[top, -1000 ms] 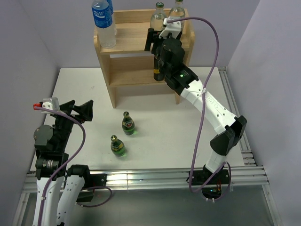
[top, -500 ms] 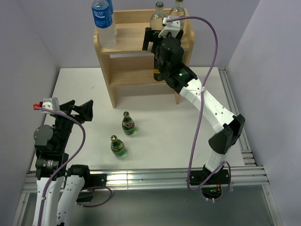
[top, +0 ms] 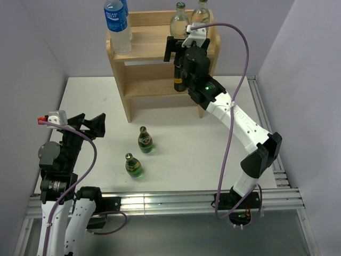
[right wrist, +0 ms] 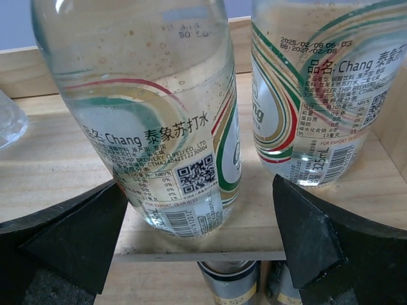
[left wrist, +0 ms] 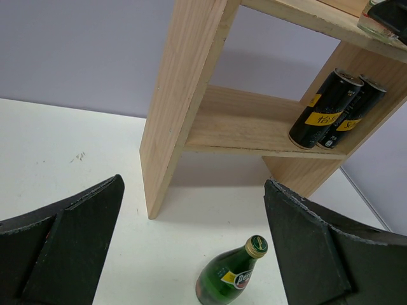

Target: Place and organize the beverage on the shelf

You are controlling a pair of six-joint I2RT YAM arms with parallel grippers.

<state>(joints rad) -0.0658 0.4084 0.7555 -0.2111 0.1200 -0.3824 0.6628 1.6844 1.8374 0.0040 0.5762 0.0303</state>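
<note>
Two clear glass bottles [top: 179, 16] [top: 201, 12] stand on the top tier of the wooden shelf [top: 133, 49]; they fill the right wrist view [right wrist: 146, 108] [right wrist: 318, 82]. My right gripper [top: 178, 47] is open at the top tier's front edge, with nothing between its jaws. Two slim dark cans [left wrist: 324, 109] [left wrist: 353, 113] stand on the lower tier, right side. Two green bottles [top: 145, 140] [top: 133, 165] stand on the table in front of the shelf. My left gripper [top: 90, 125] is open and empty, left of them; one green bottle [left wrist: 232, 274] shows between its fingers.
A tall plastic water bottle with a blue label [top: 118, 24] stands on the top tier's left end. The lower tier's left half [left wrist: 235, 117] is bare wood. Purple walls close in the back and both sides. A metal rail [top: 160, 200] runs along the near edge.
My right gripper has drawn back a little from the clear bottle on the top tier and shifted slightly right. The left arm and the green bottles have not moved.
</note>
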